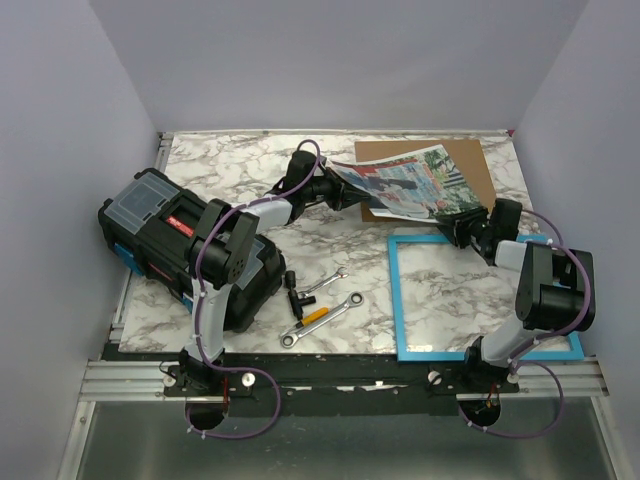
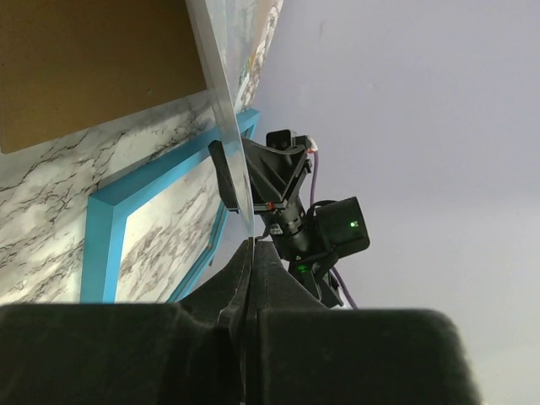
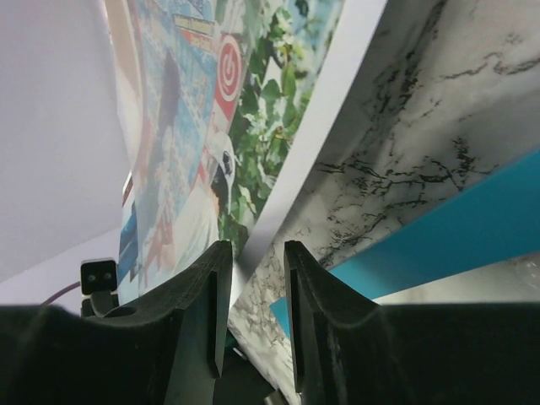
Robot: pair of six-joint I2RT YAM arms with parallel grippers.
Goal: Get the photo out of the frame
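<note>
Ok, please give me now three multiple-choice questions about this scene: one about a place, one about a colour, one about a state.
1. Where does the frame lie?
A) on the black tool case
B) flat on the table
C) on the brown board

2. What colour is its border?
A) red
B) yellow
C) turquoise

3. How is the photo?
A) lifted, pinched in the left gripper
B) inside the frame
C) flat on the table

Key:
1 B: the marble top shows through its empty opening.
2 C: the top view shows bright blue-green bars.
3 A: in the left wrist view the shut fingers clamp its edge.
</note>
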